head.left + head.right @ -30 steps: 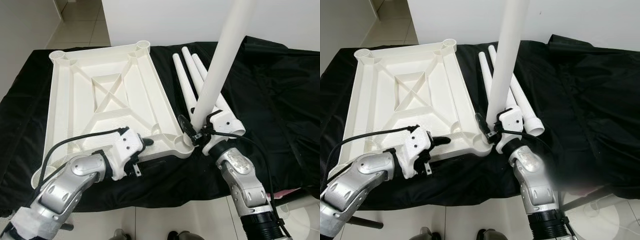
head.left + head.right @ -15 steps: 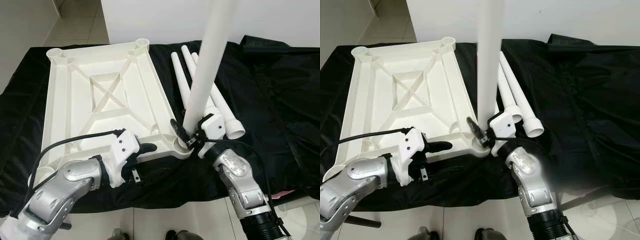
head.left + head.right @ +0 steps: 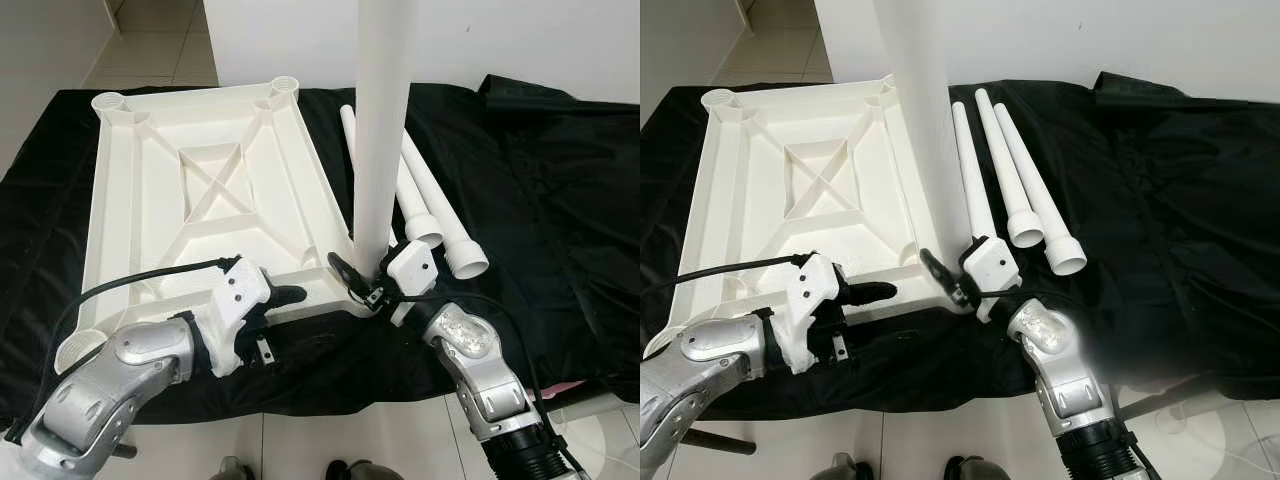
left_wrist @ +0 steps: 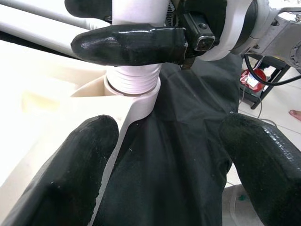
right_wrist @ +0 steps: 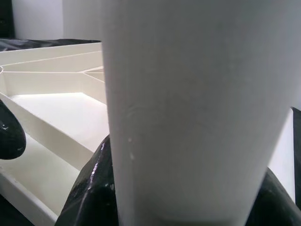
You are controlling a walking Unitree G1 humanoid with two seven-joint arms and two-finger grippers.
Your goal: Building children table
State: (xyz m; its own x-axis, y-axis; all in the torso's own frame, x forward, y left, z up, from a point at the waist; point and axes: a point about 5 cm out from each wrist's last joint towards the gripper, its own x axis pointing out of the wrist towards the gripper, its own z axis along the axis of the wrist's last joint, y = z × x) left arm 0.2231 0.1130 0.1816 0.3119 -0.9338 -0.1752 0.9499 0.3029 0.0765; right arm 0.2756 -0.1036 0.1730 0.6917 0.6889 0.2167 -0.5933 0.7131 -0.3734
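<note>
- Left eye view: the white tabletop [image 3: 200, 190] lies underside up on the black cloth [image 3: 540, 180]. The right gripper [image 3: 362, 283] grasps an upright leg [image 3: 382, 120] at the tabletop's near right corner. The left gripper [image 3: 285, 296] rests at the near edge, just left of that corner.
- Right eye view: three loose legs [image 3: 1015, 175] lie on the cloth right of the tabletop.
- Left wrist view: the left gripper's fingers [image 4: 70, 169] are spread apart, holding nothing; the leg's threaded end [image 4: 133, 80] sits in the corner socket [image 4: 136, 96].
- Right wrist view: black fingers [image 5: 94, 183] clasp the leg on both sides.
</note>
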